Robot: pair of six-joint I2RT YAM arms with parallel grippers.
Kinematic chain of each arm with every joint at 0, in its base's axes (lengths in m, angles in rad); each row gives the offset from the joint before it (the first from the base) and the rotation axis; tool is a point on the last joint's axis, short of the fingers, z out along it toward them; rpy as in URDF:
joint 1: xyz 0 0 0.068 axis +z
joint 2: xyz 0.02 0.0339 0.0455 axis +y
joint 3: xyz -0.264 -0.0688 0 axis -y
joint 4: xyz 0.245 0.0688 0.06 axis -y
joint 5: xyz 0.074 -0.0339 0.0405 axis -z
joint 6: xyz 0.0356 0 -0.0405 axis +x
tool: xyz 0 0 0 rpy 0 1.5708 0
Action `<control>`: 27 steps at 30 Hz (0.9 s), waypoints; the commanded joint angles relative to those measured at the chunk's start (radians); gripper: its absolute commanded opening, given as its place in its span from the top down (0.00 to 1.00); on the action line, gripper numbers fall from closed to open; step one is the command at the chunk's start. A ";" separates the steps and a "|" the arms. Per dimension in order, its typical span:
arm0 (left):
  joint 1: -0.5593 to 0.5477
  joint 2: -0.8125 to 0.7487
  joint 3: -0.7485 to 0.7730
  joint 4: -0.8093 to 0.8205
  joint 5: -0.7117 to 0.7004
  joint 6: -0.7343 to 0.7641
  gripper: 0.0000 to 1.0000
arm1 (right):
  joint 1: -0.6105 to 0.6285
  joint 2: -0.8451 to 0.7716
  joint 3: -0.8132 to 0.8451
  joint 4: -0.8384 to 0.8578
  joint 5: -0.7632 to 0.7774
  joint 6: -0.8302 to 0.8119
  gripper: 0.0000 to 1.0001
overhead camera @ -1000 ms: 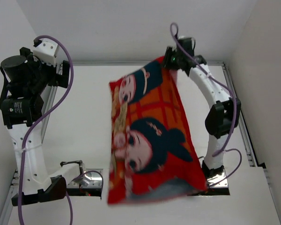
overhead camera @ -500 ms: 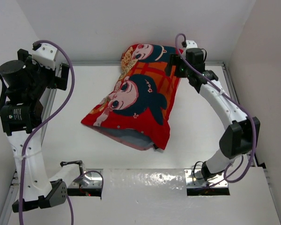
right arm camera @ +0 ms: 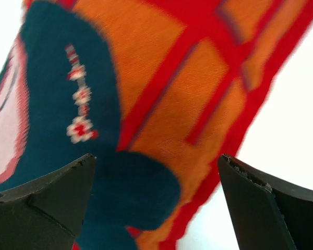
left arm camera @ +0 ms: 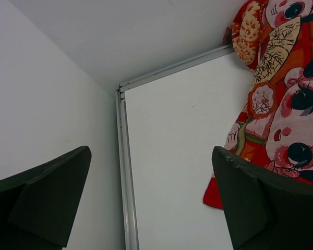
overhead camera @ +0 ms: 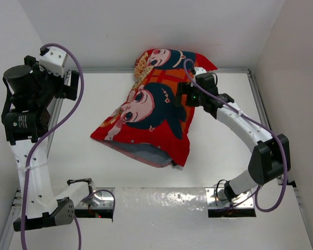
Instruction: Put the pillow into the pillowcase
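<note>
Your pillowcase (overhead camera: 154, 112) lies slantwise on the worktop (overhead camera: 83, 151), its far end up against the back wall and its open mouth toward you, with grey lining showing there. It looks plump, so I judge the pillow is already inside, though no white shows. The right jaws stand spread just above the case's right edge, with fabric beneath them but nothing pinched. The left jaws are spread too, raised well off to the left and empty. You seem to be at the finishing step: next, close the right jaws alone on the case's right edge
</note>
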 commanded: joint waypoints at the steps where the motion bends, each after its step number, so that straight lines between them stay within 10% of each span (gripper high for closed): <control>1: 0.010 -0.036 -0.025 0.021 -0.029 0.002 0.00 | 0.040 0.000 -0.016 0.059 -0.015 0.041 0.01; 6: 0.008 -0.049 -0.042 0.021 -0.035 0.007 0.00 | 0.037 0.087 -0.055 0.083 -0.051 0.129 0.11; 12: 0.010 -0.056 -0.047 0.025 -0.070 0.030 0.00 | -0.123 0.108 -0.180 0.214 -0.290 0.299 0.50; 16: 0.010 -0.056 -0.058 0.026 -0.073 0.031 0.00 | -0.212 0.073 -0.217 0.187 -0.345 0.282 1.00; 22: 0.008 -0.052 -0.067 0.034 -0.073 0.036 0.00 | -0.325 0.029 -0.075 0.005 -0.316 0.045 0.99; 27: 0.010 -0.052 -0.078 0.044 -0.059 0.027 0.00 | -0.325 0.029 0.031 -0.167 -0.260 -0.097 0.61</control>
